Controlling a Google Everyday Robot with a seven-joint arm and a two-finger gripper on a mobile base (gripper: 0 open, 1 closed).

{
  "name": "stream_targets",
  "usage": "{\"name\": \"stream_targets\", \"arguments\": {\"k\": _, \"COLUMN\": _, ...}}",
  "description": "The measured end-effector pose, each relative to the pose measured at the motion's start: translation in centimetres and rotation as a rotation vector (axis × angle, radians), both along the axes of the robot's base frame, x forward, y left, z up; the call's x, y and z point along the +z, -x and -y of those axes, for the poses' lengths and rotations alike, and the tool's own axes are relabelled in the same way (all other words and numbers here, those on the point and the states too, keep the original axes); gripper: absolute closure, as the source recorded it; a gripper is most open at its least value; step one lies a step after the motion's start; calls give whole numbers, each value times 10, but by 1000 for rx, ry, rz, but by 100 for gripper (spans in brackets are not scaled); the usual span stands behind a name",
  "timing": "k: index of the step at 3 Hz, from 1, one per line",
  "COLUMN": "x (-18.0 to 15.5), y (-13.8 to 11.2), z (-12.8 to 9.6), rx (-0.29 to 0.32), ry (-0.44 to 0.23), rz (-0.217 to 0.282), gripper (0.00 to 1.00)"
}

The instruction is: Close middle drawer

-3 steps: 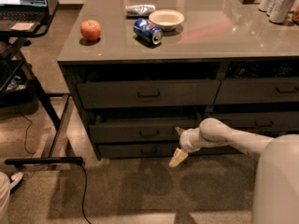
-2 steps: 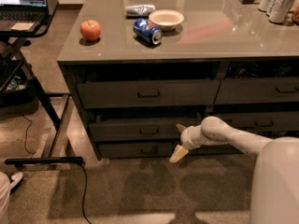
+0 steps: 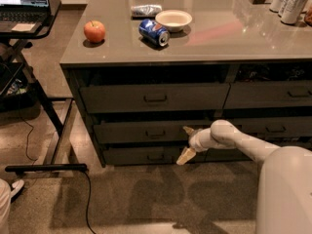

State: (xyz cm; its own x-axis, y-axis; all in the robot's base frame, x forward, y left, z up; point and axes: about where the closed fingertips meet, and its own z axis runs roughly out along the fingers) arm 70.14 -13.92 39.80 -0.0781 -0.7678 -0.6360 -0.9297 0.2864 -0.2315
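Note:
The middle drawer (image 3: 141, 132) is the wide dark-grey front with a small bar handle (image 3: 155, 133), second from the top in the left stack under the countertop. It stands slightly out, with a dark gap above it. My gripper (image 3: 186, 143) is at the drawer's right end, in front of the front panel. Its two tan fingers (image 3: 185, 156) are spread apart, one up and one down, with nothing between them. I cannot tell whether they touch the front. The white arm (image 3: 243, 143) reaches in from the lower right.
The top drawer (image 3: 155, 98) and bottom drawer (image 3: 146, 156) lie above and below it, with more drawers (image 3: 273, 128) to the right. On the countertop are an apple (image 3: 94, 31), a blue can (image 3: 154, 32), a bowl (image 3: 173, 19) and several cans (image 3: 292, 1). A laptop stand (image 3: 29, 28) and floor cable (image 3: 87, 199) are at the left.
The gripper has moved forward a little at the right end of the middle drawer front. The drawer front has moved in slightly.

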Motion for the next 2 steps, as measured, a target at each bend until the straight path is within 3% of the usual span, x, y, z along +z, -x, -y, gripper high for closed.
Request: {"name": "stream_targets", "arguments": {"k": 2, "x": 2, "y": 5, "z": 8, "rx": -13, "ry": -12, "rz": 10, "gripper": 0}}
